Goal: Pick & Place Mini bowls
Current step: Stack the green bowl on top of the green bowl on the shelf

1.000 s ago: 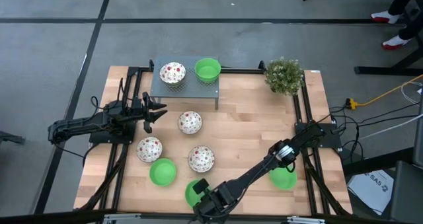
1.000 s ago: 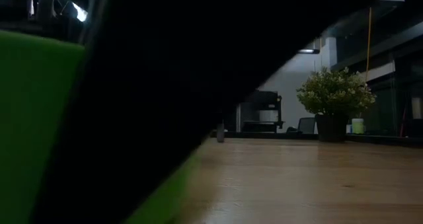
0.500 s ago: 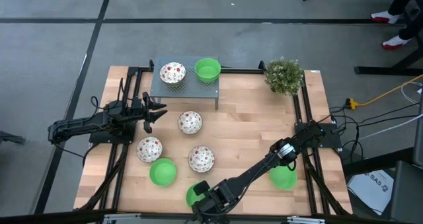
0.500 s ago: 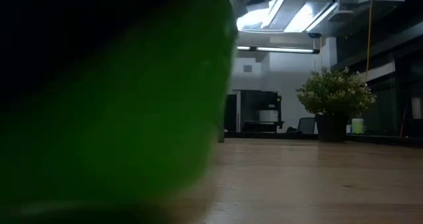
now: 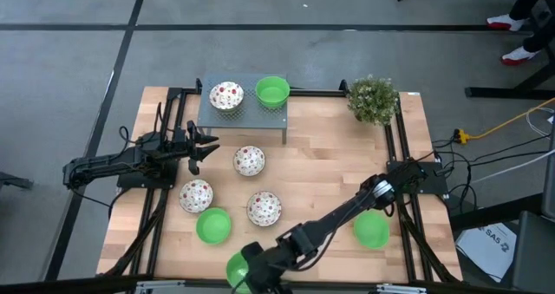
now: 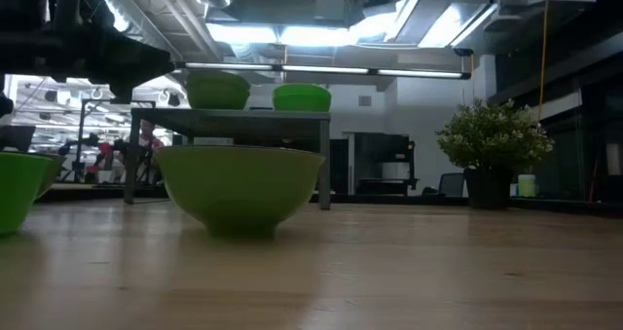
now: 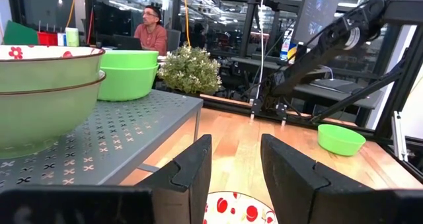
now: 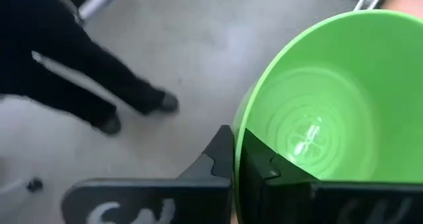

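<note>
Pinching a green bowl (image 8: 317, 112) by its rim, the right gripper (image 8: 234, 159) (high view hides the grip).

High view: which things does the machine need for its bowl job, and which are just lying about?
For the job: pinched green bowl in the right tool; two green bowls and three speckled bowls on the table; two stacked speckled bowls and two stacked green bowls on the grey shelf; left tool, open, waiting beside it.
Lying about: potted plant; yellow cable on the floor.
</note>
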Available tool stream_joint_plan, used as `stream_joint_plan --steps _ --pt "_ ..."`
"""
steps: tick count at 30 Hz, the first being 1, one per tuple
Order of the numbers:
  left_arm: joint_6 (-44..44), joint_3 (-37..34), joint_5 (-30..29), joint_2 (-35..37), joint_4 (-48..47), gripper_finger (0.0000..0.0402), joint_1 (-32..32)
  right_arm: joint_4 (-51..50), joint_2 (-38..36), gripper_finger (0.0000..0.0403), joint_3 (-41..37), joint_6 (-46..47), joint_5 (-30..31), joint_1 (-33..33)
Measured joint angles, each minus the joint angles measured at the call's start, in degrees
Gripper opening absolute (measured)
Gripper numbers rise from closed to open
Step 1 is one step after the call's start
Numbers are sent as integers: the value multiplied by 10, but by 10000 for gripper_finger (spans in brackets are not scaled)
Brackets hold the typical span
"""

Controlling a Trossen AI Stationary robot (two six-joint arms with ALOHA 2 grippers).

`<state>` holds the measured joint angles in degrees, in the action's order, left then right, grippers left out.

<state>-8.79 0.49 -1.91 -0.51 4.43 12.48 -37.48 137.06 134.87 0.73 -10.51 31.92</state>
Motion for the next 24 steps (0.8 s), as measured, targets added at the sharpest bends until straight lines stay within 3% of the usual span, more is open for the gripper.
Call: stream_joint_plan --steps 13,24 --pt "0 0 0 0 -1 125 0 30 -44 3 0 30 7 -57" --pt "0 0 0 0 0 125 0 33 -106 3 1 56 98 -113"
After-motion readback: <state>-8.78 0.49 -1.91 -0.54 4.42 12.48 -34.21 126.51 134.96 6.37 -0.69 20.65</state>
